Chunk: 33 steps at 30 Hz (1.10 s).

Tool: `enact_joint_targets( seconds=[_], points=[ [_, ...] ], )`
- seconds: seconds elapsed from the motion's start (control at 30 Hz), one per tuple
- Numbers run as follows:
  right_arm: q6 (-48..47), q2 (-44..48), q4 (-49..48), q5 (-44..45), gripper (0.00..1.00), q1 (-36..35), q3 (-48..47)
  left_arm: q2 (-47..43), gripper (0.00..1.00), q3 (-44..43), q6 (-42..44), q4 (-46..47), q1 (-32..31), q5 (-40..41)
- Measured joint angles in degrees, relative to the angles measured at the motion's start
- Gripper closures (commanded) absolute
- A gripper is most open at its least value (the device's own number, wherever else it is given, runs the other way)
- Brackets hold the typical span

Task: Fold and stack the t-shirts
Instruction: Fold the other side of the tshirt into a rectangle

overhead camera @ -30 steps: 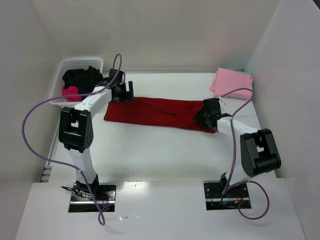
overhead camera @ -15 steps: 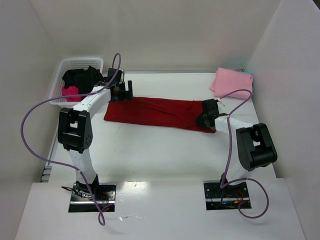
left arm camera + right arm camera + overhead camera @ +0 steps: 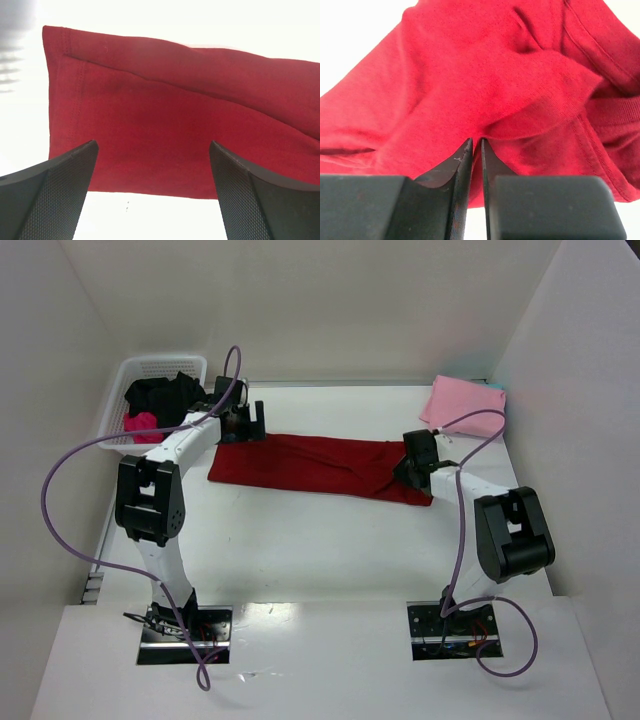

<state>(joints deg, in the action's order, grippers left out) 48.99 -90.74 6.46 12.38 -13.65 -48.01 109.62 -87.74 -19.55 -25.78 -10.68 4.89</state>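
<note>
A dark red t-shirt (image 3: 310, 464) lies folded into a long strip across the middle of the table. My left gripper (image 3: 247, 424) is open at the strip's left end, its jaws wide apart over the red cloth (image 3: 165, 125), empty. My right gripper (image 3: 408, 473) is shut on a pinch of the red shirt (image 3: 485, 90) at its right end. A light pink t-shirt (image 3: 462, 405), folded square, lies at the back right. Black (image 3: 165, 395) and magenta (image 3: 140, 424) shirts sit in the basket.
A white plastic basket (image 3: 125, 380) stands at the back left beside the left arm. White walls close in the table on the left, back and right. Purple cables loop off both arms.
My right gripper has shifted slightly toward the back with the shirt's right end, and its arm has folded closer. The left gripper has not moved.
</note>
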Motion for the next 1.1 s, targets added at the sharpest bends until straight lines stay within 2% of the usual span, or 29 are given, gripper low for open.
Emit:
enact_joint_targets(
  seconds=[0.3, 0.57, 0.63, 0.67, 0.7, 0.77, 0.9, 0.97, 1.1],
  points=[
    [-0.9, -1.5, -1.4, 0.7, 0.9, 0.0, -2.9, 0.0, 0.01, 0.0, 0.0, 0.0, 0.0, -0.3],
    [-0.9, -2.8, -1.4, 0.7, 0.89, 0.0, -3.1, 0.0, 0.01, 0.2, 0.2, 0.0, 0.2, -0.3],
    [-0.8, -2.8, -1.4, 0.5, 0.79, 0.0, -3.1, 0.0, 0.01, 0.6, 0.2, 0.0, 0.3, -0.3],
    [-0.7, -2.8, -1.4, 0.4, 0.71, 0.0, -3.1, 0.0, 0.01, 0.8, 0.2, 0.0, 0.4, -0.3],
    [-0.4, -2.8, -1.4, 0.4, 0.58, 0.0, -3.1, 0.0, 0.01, 0.9, 0.2, -0.2, 0.4, -0.3],
    [-0.3, -2.7, -1.3, 0.3, 0.48, 0.0, -3.0, 0.0, 0.01, 0.9, 0.2, -0.4, 0.4, -0.3],
    [-0.5, 0.0, -0.8, 0.2, 0.41, 0.0, -2.1, 0.0, 0.01, 0.9, 0.2, -0.4, 0.5, -0.5],
    [-1.0, 2.7, 0.0, 0.3, 0.33, 0.0, -2.0, 0.0, 0.01, 0.9, 0.2, -0.3, 0.5, -0.8],
    [-2.1, 9.4, 1.5, 0.3, 0.32, 0.0, -2.0, 0.0, 0.01, 0.9, 0.2, -0.3, 0.5, -1.2]
  ],
)
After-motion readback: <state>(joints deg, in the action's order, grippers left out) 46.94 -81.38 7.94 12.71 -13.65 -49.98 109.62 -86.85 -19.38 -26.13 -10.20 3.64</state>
